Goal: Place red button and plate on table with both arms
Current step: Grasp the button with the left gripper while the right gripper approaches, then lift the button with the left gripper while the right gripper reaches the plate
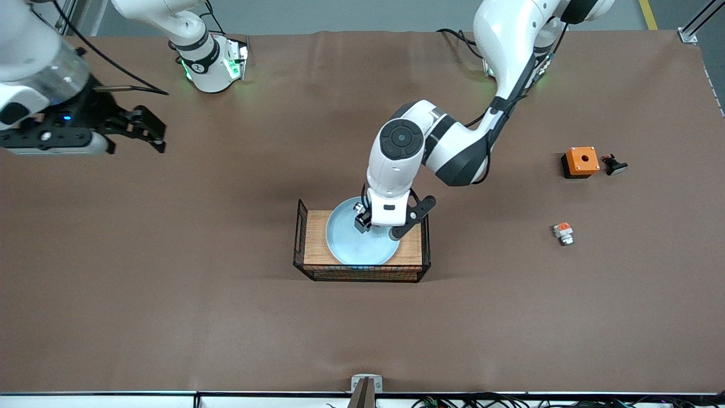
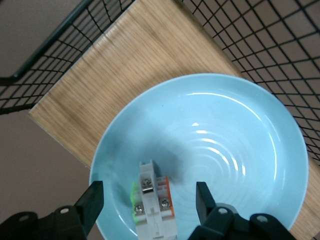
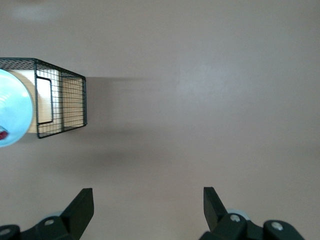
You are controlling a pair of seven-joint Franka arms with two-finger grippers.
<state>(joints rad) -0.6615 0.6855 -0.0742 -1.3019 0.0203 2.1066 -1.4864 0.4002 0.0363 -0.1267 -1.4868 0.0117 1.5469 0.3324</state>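
Observation:
The pale-blue plate (image 1: pixel 354 246) lies on the wood-topped wire tray (image 1: pixel 316 238) at the middle of the table (image 1: pixel 226 317). The red button (image 1: pixel 359 208), a white-and-grey module with an orange side, lies in the plate near its rim. My left gripper (image 1: pixel 385 224) is low over the plate and open. In the left wrist view the left gripper (image 2: pixel 148 200) has a finger on each side of the red button (image 2: pixel 152 205), apart from it, over the plate (image 2: pixel 225 140). My right gripper (image 1: pixel 160 136) is open, empty and moving high over the right arm's end of the table; the right wrist view (image 3: pixel 147 200) shows the same.
An orange box with a round hole (image 1: pixel 580 161) and a small black part (image 1: pixel 614 165) lie toward the left arm's end. A squarer white piece with an orange top (image 1: pixel 563 232) lies nearer the front camera than the box. The tray's black mesh walls (image 2: pixel 270 55) stand around the plate.

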